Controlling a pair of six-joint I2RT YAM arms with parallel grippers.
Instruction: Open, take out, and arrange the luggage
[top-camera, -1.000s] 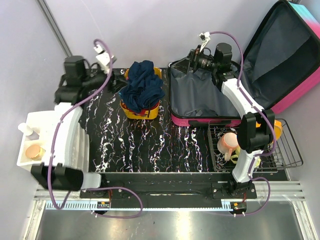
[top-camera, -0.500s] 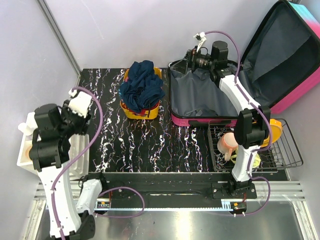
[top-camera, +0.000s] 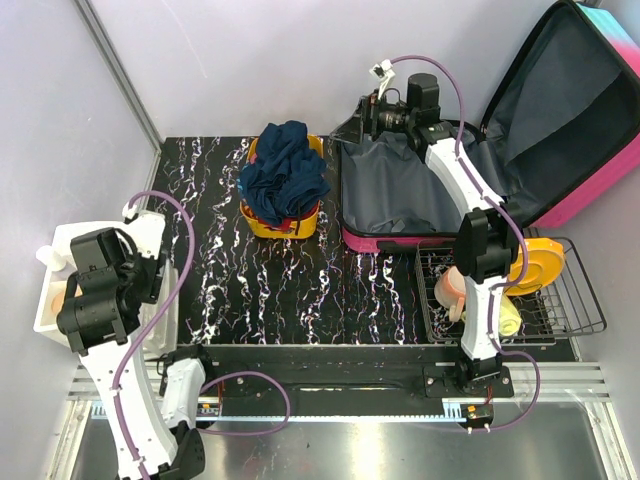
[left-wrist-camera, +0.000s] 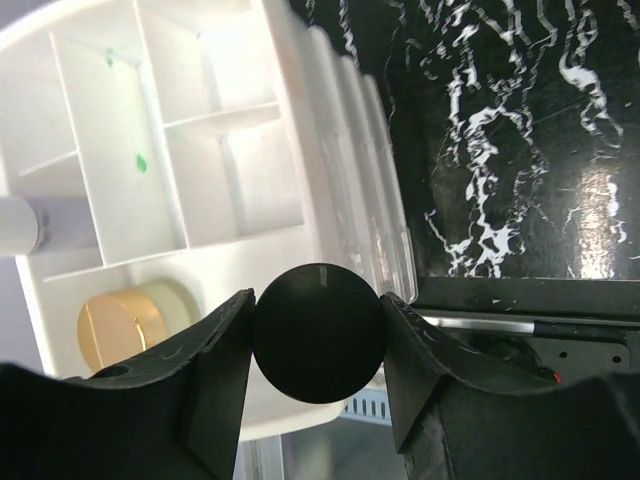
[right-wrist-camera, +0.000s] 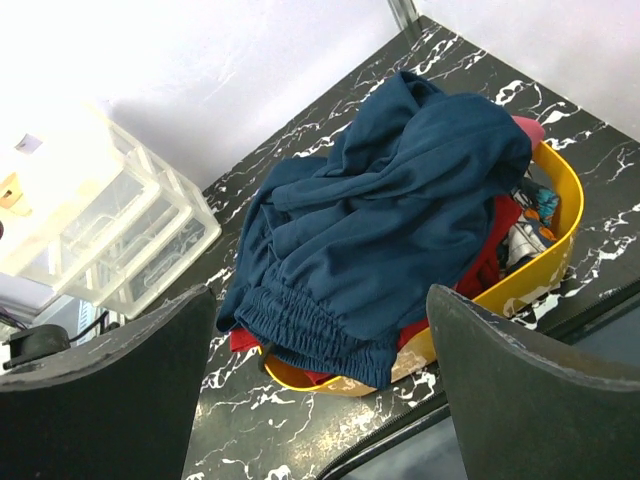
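The left gripper (left-wrist-camera: 318, 300) pinched a black disc (left-wrist-camera: 318, 345), jaws half spread, over the tray (left-wrist-camera: 110, 130), well apart from the luggage (top-camera: 390, 205). The right gripper (right-wrist-camera: 320, 295), spread wide and empty, hung over the far-left corner of the open luggage at back right, facing the bin (top-camera: 265, 222). The luggage lay below and behind it, so the right arm was the nearer.

The left gripper (left-wrist-camera: 318, 340) pinches a black disc (left-wrist-camera: 318, 325) over a white divided tray (left-wrist-camera: 230, 170).

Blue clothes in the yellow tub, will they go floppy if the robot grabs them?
Probably floppy: the blue clothes lie crumpled in soft folds and droop over the yellow tub's rim. Likely light too, being thin cloth. They might drag the red cloth underneath along.
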